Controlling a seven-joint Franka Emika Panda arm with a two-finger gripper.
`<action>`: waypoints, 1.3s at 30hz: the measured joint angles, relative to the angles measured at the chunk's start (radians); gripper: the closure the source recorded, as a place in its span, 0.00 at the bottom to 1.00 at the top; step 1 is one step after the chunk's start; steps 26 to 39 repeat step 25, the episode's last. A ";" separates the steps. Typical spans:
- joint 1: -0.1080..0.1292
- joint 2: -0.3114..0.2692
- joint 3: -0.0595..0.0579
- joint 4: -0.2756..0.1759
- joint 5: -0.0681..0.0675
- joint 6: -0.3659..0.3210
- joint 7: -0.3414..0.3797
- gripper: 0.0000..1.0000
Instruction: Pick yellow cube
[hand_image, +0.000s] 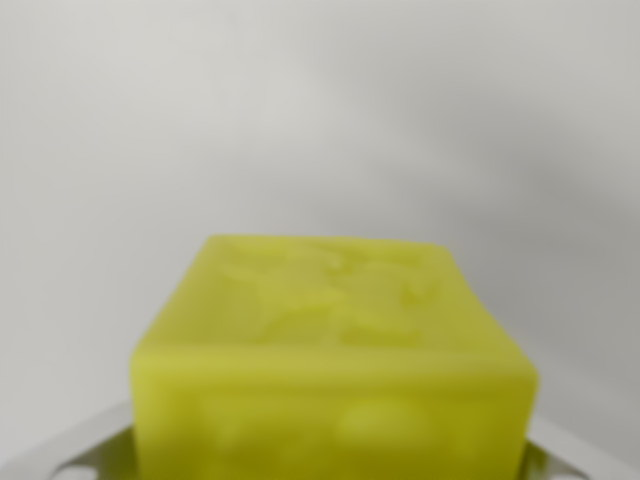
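yellow cube (335, 365) – waxy, embossed, blurred | white surface (300, 120) | jaws – grip unclear, perhaps flanking

yellow cube (335, 360), blurred, low centre, embossed faces

The cube (335, 365) fills the lower centre of the frame, between fingers (70, 448) at both lower corners.

Bare pale surface (320, 120) lies open above and beside the yellow cube (335, 360).
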 joint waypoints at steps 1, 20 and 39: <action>0.000 -0.004 0.000 0.002 0.000 -0.006 0.000 1.00; 0.000 -0.064 0.000 0.040 0.001 -0.103 0.000 1.00; 0.000 -0.064 0.000 0.040 0.001 -0.103 0.000 1.00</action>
